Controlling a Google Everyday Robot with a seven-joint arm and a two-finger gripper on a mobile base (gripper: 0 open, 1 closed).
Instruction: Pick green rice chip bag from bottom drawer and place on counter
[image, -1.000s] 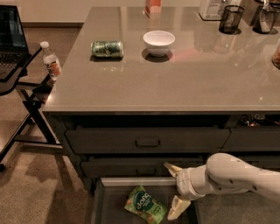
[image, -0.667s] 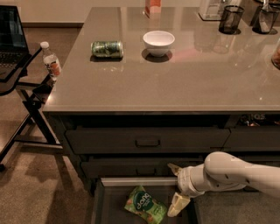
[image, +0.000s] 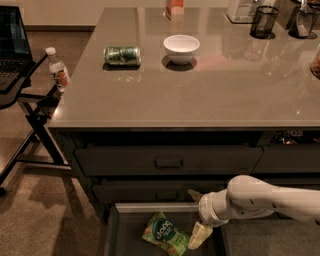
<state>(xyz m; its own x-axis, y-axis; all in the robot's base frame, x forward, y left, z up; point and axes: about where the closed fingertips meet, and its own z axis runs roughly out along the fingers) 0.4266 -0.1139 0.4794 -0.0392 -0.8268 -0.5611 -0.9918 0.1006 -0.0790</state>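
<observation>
The green rice chip bag (image: 162, 233) lies flat inside the open bottom drawer (image: 118, 231), near its middle. My gripper (image: 194, 215) reaches in from the right on a white arm and hangs over the drawer's right part. It is open, with one finger up by the drawer's back rim and the other finger (image: 198, 235) down beside the bag's right edge. It holds nothing. The counter (image: 220, 95) spreads above the drawers.
On the counter are a green drink can (image: 122, 55) on its side, a white bowl (image: 181, 48) and dark cups (image: 263, 21) at the back right. A water bottle (image: 58, 70) stands on a black stand at the left. Two handled drawers are shut above.
My gripper has edged slightly left toward the bag. The bag has not moved.
</observation>
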